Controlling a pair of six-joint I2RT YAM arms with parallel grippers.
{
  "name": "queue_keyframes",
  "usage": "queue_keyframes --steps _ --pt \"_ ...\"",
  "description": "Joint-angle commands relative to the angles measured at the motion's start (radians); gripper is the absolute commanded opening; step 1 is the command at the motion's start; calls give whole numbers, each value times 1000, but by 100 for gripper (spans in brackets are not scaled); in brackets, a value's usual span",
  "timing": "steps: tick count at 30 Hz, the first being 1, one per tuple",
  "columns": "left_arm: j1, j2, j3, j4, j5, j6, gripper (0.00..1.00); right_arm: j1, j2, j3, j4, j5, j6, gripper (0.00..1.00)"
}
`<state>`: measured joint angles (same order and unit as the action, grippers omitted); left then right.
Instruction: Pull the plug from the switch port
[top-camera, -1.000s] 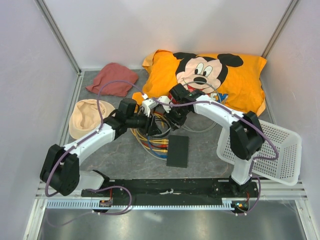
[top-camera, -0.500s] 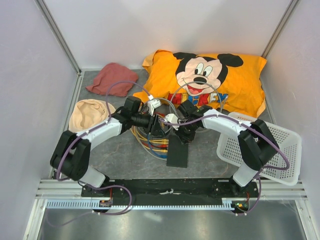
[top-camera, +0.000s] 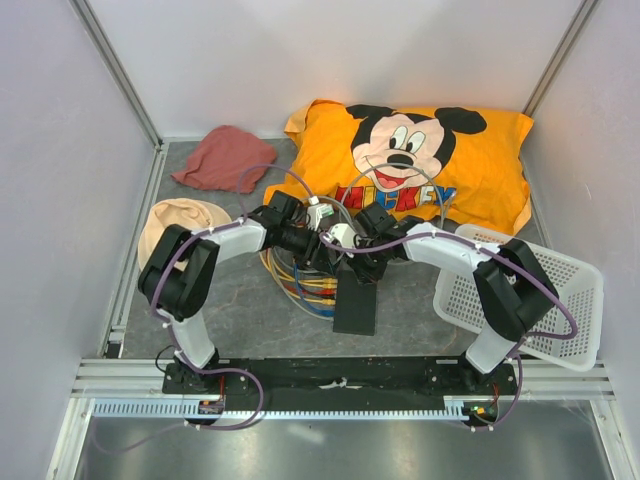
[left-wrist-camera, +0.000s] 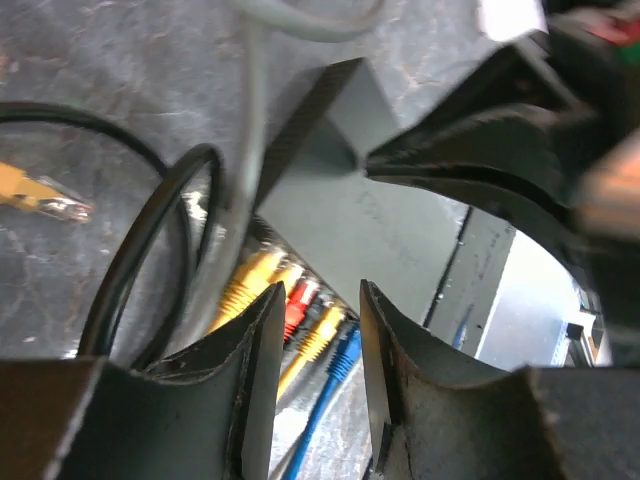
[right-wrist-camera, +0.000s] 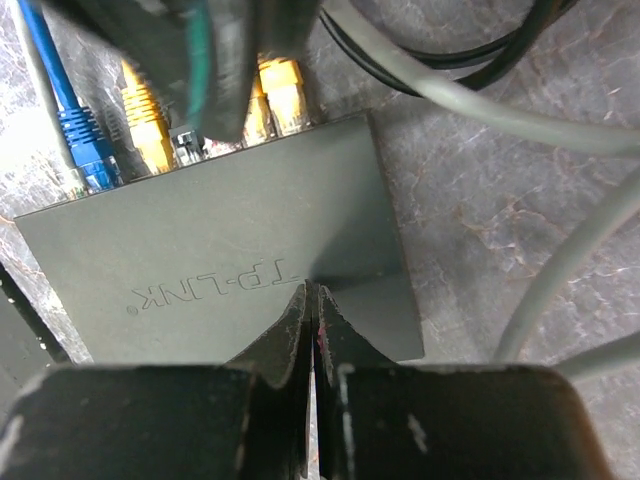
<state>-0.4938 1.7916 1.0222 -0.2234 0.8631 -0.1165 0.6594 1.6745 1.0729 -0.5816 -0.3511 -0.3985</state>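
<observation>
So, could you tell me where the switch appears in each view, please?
Top external: switch at centre, on the near side of the cable tangle.
Left wrist: switch in the middle, seen slantwise.
Right wrist: switch fills the centre, logo showing.
Shared landmark: yellow cables at its port edge.

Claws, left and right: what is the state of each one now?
Left claw: open, holding nothing.
Right claw: closed, holding nothing, over the switch.

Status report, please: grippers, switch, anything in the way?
Right gripper shut, tips on flat matte black switch box. Left gripper open, empty, facing yellow and blue plastic plugs seated in ports. Loose grey cable crosses nearby.
</observation>
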Motion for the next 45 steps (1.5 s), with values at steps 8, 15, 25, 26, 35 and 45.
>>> queue_keyframes --steps 8,15,25,26,35,45 --pt "0 144 131 -27 -15 8 41 5 -84 -62 49 -54 59 2" --pt "1 230 240 -129 17 93 42 6 -119 -114 95 -54 64 2" --pt "14 258 280 -336 50 316 43 6 -124 -123 101 -58 79 4" --pt "15 256 271 -347 44 331 43 6 -124 -123 101 -58 79 4" --pt "8 290 239 -352 73 336 47 6 -133 -123 94 -37 73 4" --pt "-2 365 286 -323 105 290 48 11 -125 -114 86 -35 78 4"
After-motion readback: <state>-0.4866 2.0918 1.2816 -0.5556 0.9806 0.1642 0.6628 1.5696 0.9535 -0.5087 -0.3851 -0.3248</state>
